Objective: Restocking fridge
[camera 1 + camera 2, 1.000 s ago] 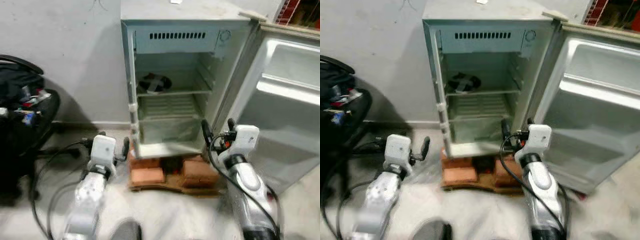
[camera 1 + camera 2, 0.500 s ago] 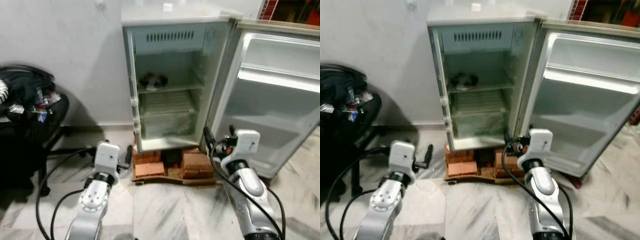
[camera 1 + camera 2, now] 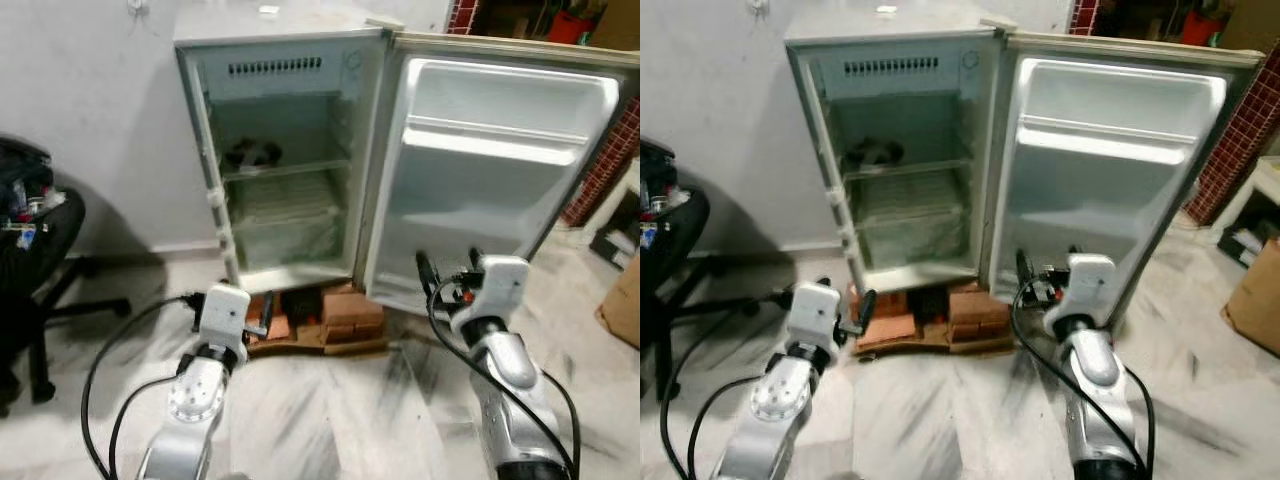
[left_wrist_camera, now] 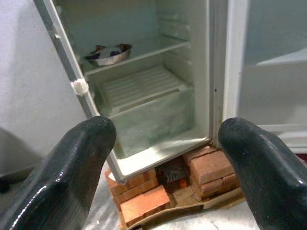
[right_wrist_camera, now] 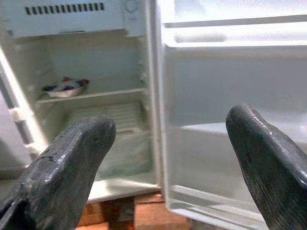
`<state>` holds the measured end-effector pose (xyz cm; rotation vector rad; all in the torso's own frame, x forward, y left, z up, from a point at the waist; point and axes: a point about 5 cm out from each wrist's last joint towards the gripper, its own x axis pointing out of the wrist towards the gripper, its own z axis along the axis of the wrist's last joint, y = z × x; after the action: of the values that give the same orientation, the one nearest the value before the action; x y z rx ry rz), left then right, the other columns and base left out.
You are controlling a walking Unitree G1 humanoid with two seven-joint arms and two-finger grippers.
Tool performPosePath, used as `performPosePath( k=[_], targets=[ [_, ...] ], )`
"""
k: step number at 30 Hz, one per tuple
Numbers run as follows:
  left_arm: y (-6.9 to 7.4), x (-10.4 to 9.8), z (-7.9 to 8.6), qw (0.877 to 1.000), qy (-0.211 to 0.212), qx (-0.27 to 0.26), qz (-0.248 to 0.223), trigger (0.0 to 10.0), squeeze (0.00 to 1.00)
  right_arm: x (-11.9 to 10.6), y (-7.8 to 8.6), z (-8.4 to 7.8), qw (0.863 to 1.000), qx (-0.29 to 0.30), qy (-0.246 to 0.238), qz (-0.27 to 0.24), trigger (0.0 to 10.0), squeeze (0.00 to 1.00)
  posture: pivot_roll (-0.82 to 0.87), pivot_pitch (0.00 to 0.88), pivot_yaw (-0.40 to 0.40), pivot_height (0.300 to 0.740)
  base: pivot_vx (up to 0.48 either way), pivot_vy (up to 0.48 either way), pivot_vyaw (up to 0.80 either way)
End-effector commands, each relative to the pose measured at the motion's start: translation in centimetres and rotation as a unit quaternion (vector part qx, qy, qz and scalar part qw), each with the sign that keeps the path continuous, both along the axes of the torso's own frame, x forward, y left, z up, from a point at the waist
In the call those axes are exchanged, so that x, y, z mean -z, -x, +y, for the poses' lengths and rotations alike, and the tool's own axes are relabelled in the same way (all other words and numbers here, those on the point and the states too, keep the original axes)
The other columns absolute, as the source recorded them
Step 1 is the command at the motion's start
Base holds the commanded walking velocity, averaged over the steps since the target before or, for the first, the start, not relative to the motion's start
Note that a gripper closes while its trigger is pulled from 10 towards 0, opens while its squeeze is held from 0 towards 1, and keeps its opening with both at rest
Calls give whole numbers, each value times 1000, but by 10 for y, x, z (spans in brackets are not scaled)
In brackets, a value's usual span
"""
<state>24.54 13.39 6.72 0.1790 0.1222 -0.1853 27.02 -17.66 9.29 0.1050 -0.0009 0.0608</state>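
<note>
- Risk, as I judge it: the fridge [image 3: 280, 160] stands raised on loose bricks [image 3: 340, 310] over a wooden board. A gripper nudging the cabinet or leaning on the open door [image 3: 490, 180] could rock it on that stack.
- Second risk: nothing to stock is in either gripper, so reaching in now would achieve nothing. The items must be fetched first.
- A cable [image 3: 110, 370] loops from the left gripper back along the left arm. It could snag if the robot steps or turns.
- Left gripper [image 4: 163, 158]: fingers spread wide, holding and touching nothing. The bricks and the lower fridge compartment lie ahead, between the fingertips.
- Right gripper [image 5: 168, 148]: fingers wide apart and empty. The hinge edge between cabinet and door lies ahead of the gap.
- A bowl [image 4: 108, 53] sits on the upper shelf, well beyond both grippers.
</note>
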Motion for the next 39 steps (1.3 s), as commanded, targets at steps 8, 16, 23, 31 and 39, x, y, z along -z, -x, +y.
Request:
performPosePath(
  k=[8,16,23,31,39],
  targets=[
    [-3,4,10,1000,-20,-18,14,10000,0,1,-5,11,1000,-28,11,9,10000,0,68,38,-25,740,0,-461,0],
    [-2,10,26,998,-40,-40,26,10000,0,2,-1,4,1000,-14,25,-2,10000,0,42,56,5,740,0,-456,0],
    [-9,6,25,998,-48,-42,18,10000,0,2,-2,1,1000,-12,28,-7,10000,0,40,57,6,740,93,-410,334],
    [-4,7,20,999,-33,-39,17,10000,0,4,-4,1,1000,-11,27,-3,10000,0,53,51,-6,740,413,-132,550],
    [-4,7,24,998,-29,-47,19,10000,0,0,-9,0,1000,-10,26,-10,10000,0,59,55,-9,740,469,0,0]
  ],
)
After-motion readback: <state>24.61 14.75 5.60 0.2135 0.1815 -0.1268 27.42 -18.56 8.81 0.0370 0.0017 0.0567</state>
